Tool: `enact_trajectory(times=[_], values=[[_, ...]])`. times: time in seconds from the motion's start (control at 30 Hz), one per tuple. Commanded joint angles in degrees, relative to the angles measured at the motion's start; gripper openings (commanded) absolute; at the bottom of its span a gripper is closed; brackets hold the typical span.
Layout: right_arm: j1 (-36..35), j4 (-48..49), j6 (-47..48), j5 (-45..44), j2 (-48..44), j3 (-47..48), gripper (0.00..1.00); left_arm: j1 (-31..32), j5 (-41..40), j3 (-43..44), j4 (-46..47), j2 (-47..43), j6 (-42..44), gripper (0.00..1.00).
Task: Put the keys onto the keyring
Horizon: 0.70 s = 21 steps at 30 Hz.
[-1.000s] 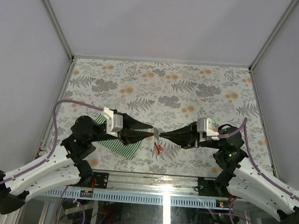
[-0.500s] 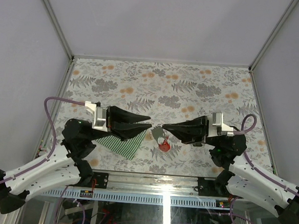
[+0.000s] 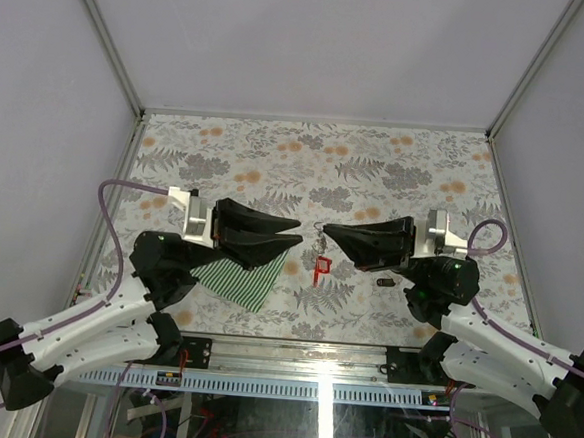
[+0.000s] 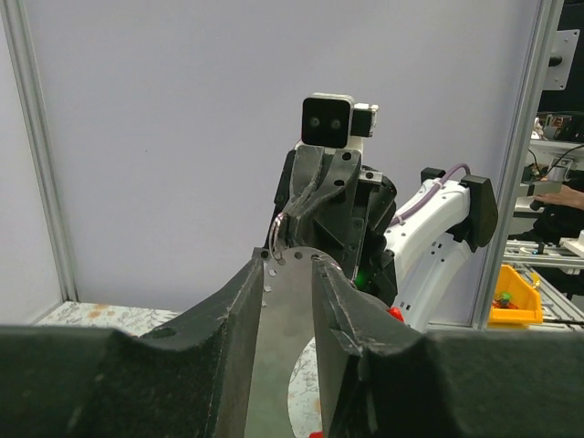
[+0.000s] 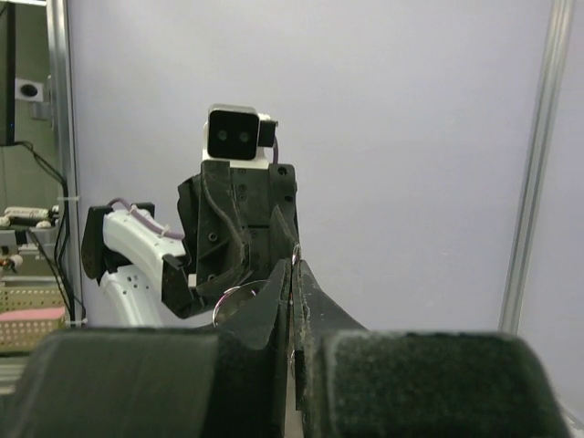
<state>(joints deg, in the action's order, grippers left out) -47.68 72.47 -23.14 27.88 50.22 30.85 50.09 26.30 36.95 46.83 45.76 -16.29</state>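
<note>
Floral table (image 3: 376, 170), grey walls — keyring (image 3: 321, 249) dangles pinched in the right gripper (image 3: 327, 230); left gripper (image 3: 298, 231) spread, empty, just beside.

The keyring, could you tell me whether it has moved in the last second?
Yes. The keyring has moved farther from the table's near edge.

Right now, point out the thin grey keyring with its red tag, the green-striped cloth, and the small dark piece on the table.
keyring (image 3: 321, 249), top view, hanging chain.
striped cloth (image 3: 235, 283), top view, middle.
dark piece (image 3: 385, 282), top view, centre.
</note>
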Motion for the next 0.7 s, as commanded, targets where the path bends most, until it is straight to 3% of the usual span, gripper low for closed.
enact_trajectory(times=[0.0, 0.67], values=[[-0.48, 8.07, -2.21, -5.53, 0.84, 1.07, 0.00, -0.18, -2.06, 1.42, 4.91, 1.53, -2.79, 0.29], [-0.47, 8.85, -2.48, -2.79, 1.95, 1.33, 0.00, 0.10, -2.58, 1.26, 14.15, 7.50, -6.57, 0.22]])
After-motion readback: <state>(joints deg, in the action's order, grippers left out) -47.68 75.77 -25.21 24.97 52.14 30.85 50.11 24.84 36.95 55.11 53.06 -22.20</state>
